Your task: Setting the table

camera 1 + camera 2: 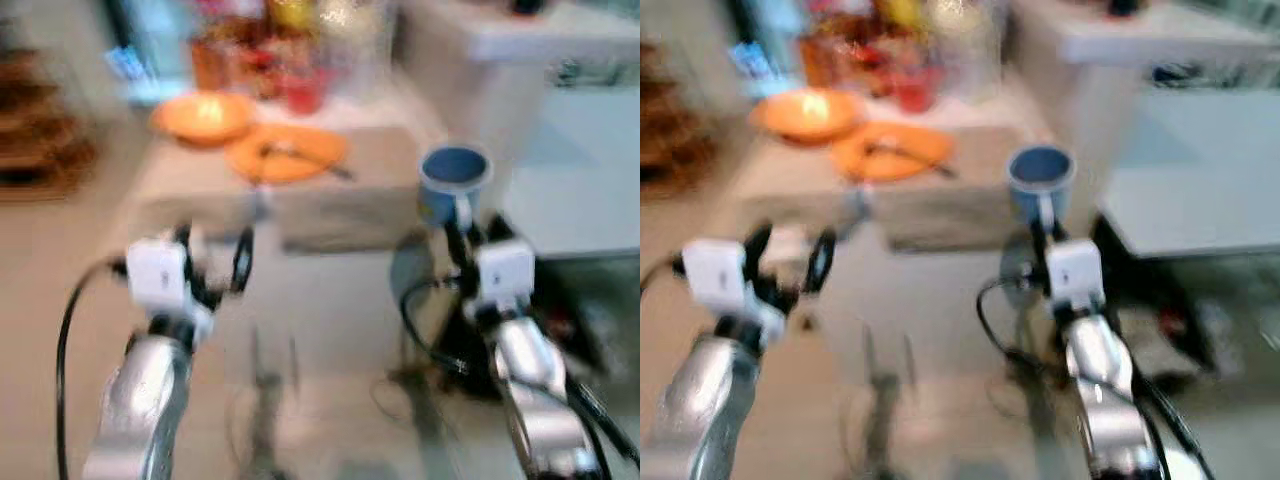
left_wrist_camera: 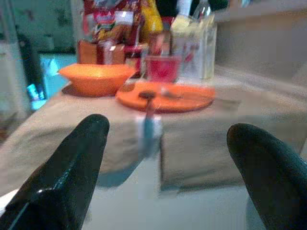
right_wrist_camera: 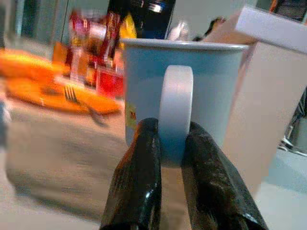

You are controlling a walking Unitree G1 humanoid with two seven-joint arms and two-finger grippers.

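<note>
Right gripper (image 3: 170,143) pinches the white handle of the blue mug (image 3: 182,91), one black finger on each side of the loop, and holds the mug upright in the air near the right end of the table (image 1: 380,170). It looks a stiff, smooth, probably ceramic mug — likely fairly light if empty, though its inside is too blurred to tell, and breakable if dropped. With the handle as the only hold, the mug could swing or slip in a quick move.

Left gripper (image 2: 168,158), fingers spread wide and empty, faces the table's near edge. Further in lie an orange plate (image 1: 288,152) with a fork (image 3: 79,100) and an orange bowl (image 1: 203,115) — bare cloth by the right corner seems the freest spot, with a white cabinet (image 1: 540,60) close beside it.
</note>
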